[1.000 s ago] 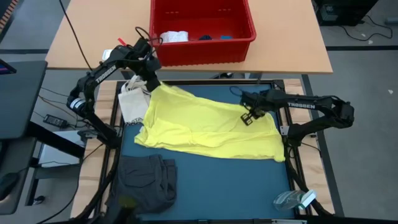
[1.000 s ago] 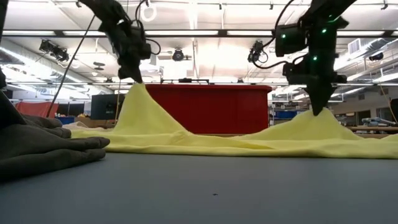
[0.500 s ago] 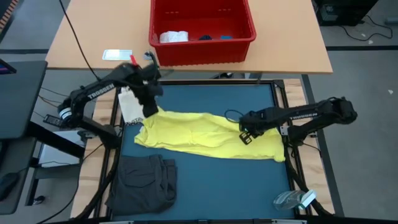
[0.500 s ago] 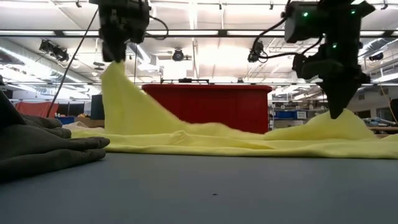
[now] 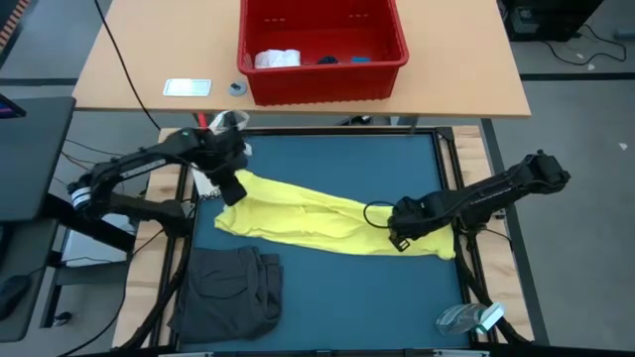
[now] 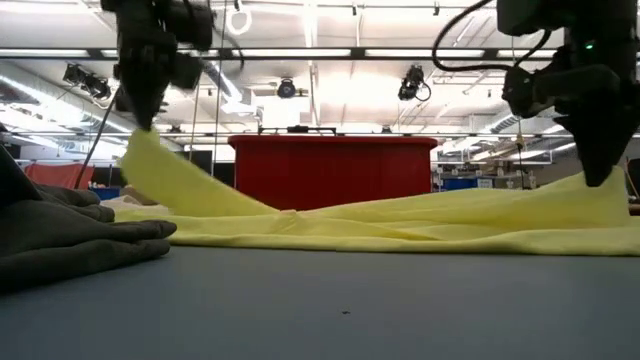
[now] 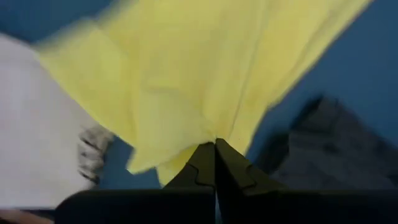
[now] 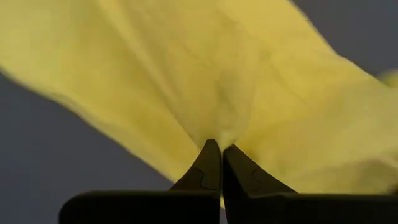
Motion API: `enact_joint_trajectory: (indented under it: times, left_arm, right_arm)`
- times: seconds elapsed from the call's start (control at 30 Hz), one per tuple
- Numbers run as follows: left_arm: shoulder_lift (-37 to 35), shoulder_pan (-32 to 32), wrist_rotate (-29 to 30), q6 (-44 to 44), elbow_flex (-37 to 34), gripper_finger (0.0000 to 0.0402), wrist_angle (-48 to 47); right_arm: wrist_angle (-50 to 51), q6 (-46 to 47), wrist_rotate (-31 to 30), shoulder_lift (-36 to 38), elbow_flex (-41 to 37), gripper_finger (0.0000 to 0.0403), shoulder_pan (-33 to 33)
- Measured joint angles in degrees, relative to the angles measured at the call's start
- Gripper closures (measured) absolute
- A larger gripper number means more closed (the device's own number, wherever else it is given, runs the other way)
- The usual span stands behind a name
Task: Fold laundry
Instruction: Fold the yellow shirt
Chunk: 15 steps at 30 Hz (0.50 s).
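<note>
Both grippers, left (image 5: 230, 188) and right (image 5: 399, 238), pinch the yellow T-shirt (image 5: 308, 218) at opposite ends, beside the grey garment (image 5: 230, 290).

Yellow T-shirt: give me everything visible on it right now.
The yellow T-shirt is soft, bright, plain cloth, lying as a long wrinkled band across the blue table mat. The left gripper is shut on its left end, lifted above the mat in the low view; the right gripper is shut on its right end, lower. One corner sits beside a white cloth. It lies apart from the dark grey garment.
</note>
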<state>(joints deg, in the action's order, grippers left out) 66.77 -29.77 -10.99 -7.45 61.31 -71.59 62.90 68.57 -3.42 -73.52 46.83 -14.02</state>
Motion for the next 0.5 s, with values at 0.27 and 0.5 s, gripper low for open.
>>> enact_joint_trajectory:
  times: [0.27, 0.5]
  left_arm:
    - [-5.7, -3.5, 3.0, 1.9, 5.1, 0.0401, 1.1]
    - [-5.9, -0.2, -2.7, 1.5, -1.2, 0.0401, -0.9]
  right_arm:
    - [5.2, 1.6, -3.0, 5.6, 0.0, 0.0399, 2.3]
    - [0.9, 1.4, -1.1, 9.5, -0.5, 0.0398, 1.5]
